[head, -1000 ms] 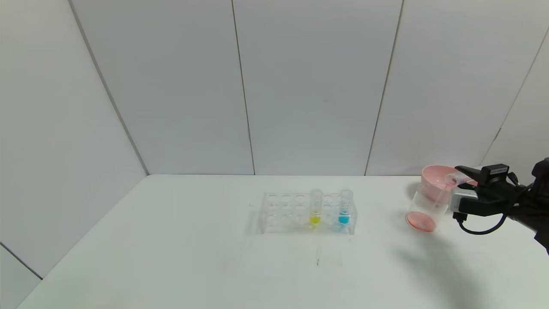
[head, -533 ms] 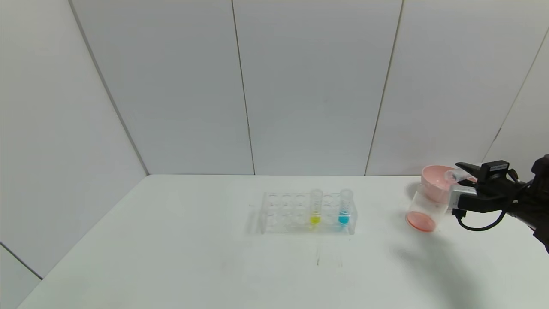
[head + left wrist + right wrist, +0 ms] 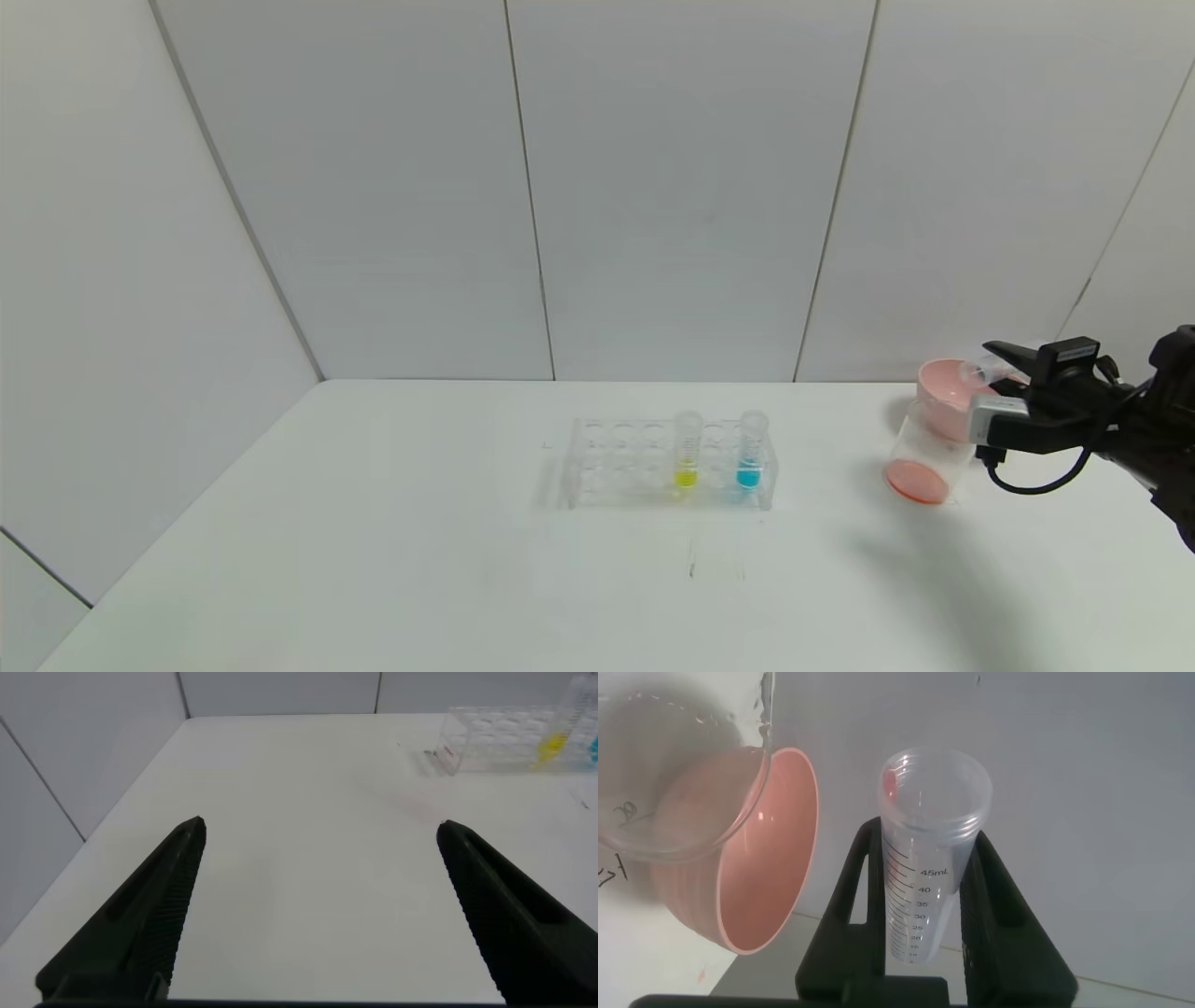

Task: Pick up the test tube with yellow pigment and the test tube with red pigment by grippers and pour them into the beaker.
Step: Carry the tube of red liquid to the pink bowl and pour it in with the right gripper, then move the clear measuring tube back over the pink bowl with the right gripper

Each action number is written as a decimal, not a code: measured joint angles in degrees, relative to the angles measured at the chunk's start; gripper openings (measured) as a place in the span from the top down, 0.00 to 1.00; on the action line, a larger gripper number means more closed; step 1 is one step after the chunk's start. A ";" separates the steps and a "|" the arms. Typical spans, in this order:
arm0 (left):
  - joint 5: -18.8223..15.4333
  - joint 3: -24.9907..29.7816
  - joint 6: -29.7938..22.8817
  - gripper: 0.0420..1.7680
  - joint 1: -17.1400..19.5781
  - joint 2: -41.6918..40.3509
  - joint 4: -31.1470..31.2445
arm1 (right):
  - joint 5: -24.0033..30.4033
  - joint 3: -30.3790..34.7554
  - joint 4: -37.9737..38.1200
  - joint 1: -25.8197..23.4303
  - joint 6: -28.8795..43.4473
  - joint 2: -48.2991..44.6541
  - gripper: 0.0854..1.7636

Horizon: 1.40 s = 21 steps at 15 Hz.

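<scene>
A clear rack (image 3: 653,464) stood mid-desk (image 3: 373,560), with a blue-liquid tube (image 3: 750,451) upright toward its right end. A pink bowl (image 3: 943,397) sat far right, before grey wall panels (image 3: 653,187).

We record, left wrist view: left gripper (image 3: 318,905), jaws spread wide above a white desk (image 3: 308,812). Far across the desk, a clear rack (image 3: 495,739) holding the yellow tube (image 3: 558,733); a blue-tinted tube (image 3: 592,751) at the frame edge.
</scene>
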 joint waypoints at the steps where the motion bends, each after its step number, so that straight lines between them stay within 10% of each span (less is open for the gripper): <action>1: 0.00 0.00 0.00 0.00 0.00 0.00 0.00 | 0.00 -0.17 -0.02 0.20 -0.05 0.00 0.74; 6: -0.01 0.00 0.00 0.00 0.00 0.00 0.00 | -2.86 -2.49 0.30 1.19 3.13 0.11 0.74; 17: 0.00 0.00 0.00 0.00 0.00 0.00 0.00 | -19.80 -10.47 4.29 3.19 67.05 3.47 0.74; 21: 0.00 0.00 0.00 0.00 0.00 0.00 0.00 | -21.33 -12.09 7.53 3.15 76.00 5.92 0.74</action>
